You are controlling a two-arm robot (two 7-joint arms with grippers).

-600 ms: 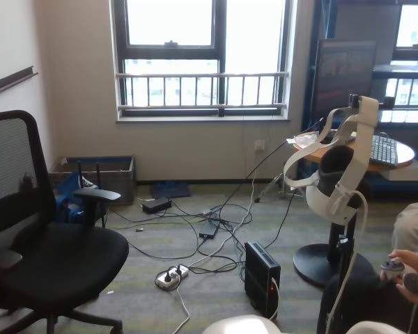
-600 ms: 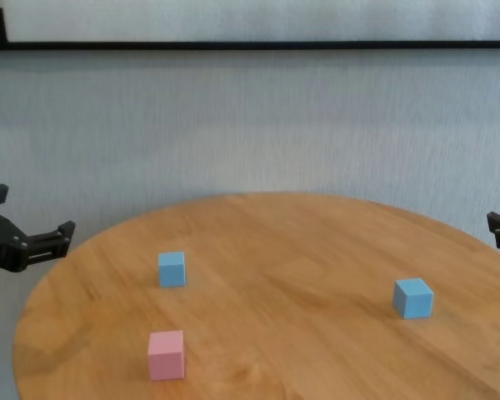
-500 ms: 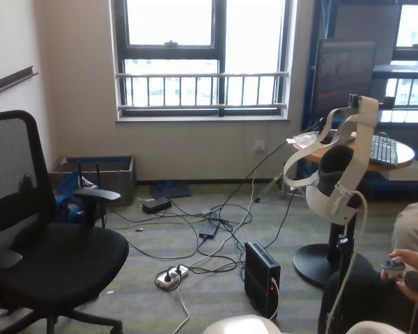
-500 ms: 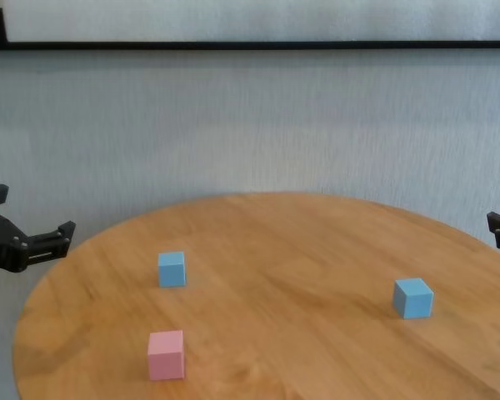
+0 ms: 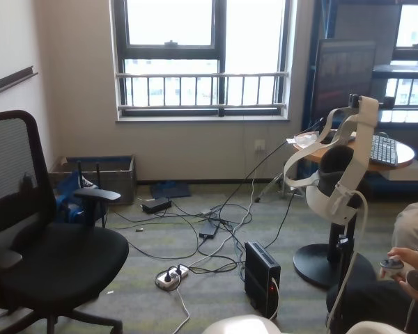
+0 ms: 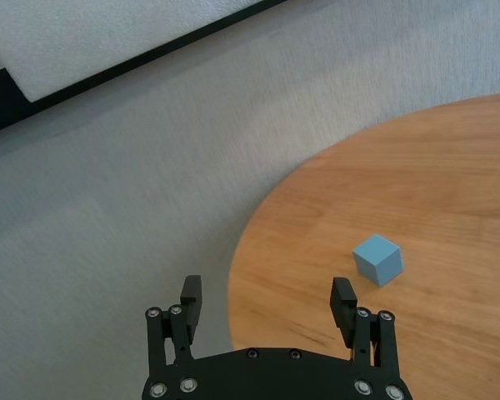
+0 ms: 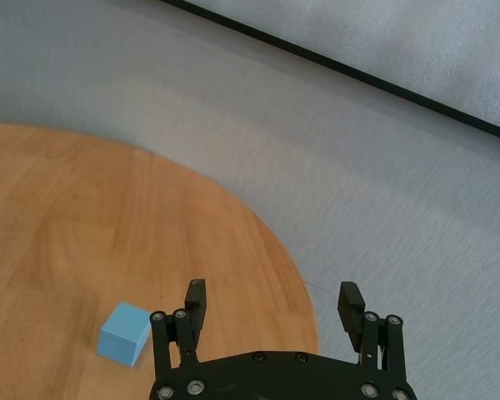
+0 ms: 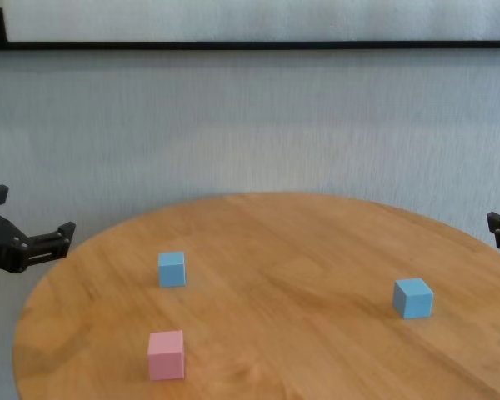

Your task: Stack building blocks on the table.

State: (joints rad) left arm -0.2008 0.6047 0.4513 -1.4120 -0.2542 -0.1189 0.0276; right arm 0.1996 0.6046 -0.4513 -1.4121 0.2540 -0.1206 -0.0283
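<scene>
Three building blocks lie apart on the round wooden table [image 8: 317, 242]. One light blue block [image 8: 172, 268] is at the left, with the pink one [image 8: 166, 354] nearer the front edge. The other light blue block [image 8: 412, 297] is at the right. My left gripper [image 8: 32, 212] hovers open just off the table's left edge, empty. In its wrist view [image 6: 267, 287] the left blue block [image 6: 377, 258] lies ahead of it. My right gripper [image 7: 272, 292] hangs open and empty off the table's right edge, with the right blue block [image 7: 123, 333] beside it.
A grey wall stands behind the table, with a black-edged white board on it. The head view looks across the room at an office chair [image 5: 49, 243], floor cables [image 5: 209, 236] and a seated person's hand holding a controller [image 5: 397, 268].
Blocks and both grippers stay where they were. Only the person's hand in the head view has shifted slightly.
</scene>
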